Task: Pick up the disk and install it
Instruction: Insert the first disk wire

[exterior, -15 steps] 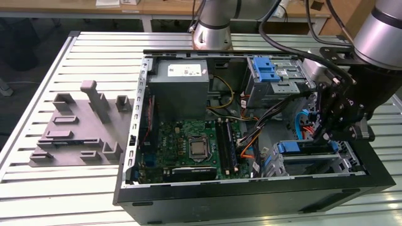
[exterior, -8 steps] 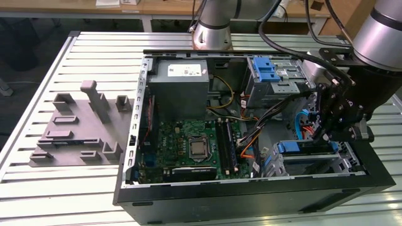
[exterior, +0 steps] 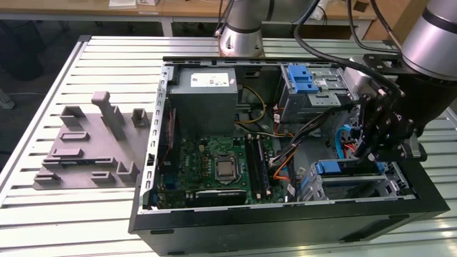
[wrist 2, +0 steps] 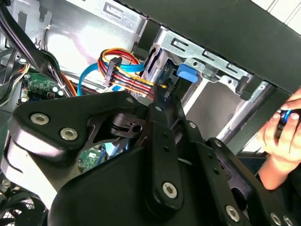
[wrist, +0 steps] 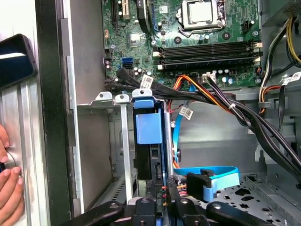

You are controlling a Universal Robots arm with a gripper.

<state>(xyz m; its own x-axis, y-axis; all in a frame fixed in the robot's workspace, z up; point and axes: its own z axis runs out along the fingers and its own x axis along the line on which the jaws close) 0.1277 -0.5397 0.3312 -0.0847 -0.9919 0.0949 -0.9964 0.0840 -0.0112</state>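
On the exterior view's left, a grey fixture (exterior: 89, 147) with upright blocks lies on the slatted table (exterior: 43, 214), just beside the open computer case (exterior: 286, 225). Inside the case, the grey power supply (exterior: 207, 101) sits at the far side with the green motherboard (exterior: 218, 168) nearer the camera, its CPU bare. Further right, a metal cage with a blue latch (exterior: 305, 80) stands at the far side of the case, and bundled cables (exterior: 300, 134) run between it and the board. At the exterior view's right, the gripper (exterior: 375, 155) hangs just above the lower drive bay (exterior: 357, 184), where the disk (exterior: 346, 167) sits in its blue carrier. The first wrist view shows the disk (wrist: 149, 141) standing on edge in the bay slot, blue carrier tab toward the motherboard (wrist: 188, 42), with the fingertips (wrist: 146, 200) nearly shut at its near end; whether they touch it, I cannot tell. A blue data cable (wrist: 207, 174) curls beside the bay. A person's hand (wrist 2: 280, 141) rests outside the case wall in the second wrist view.
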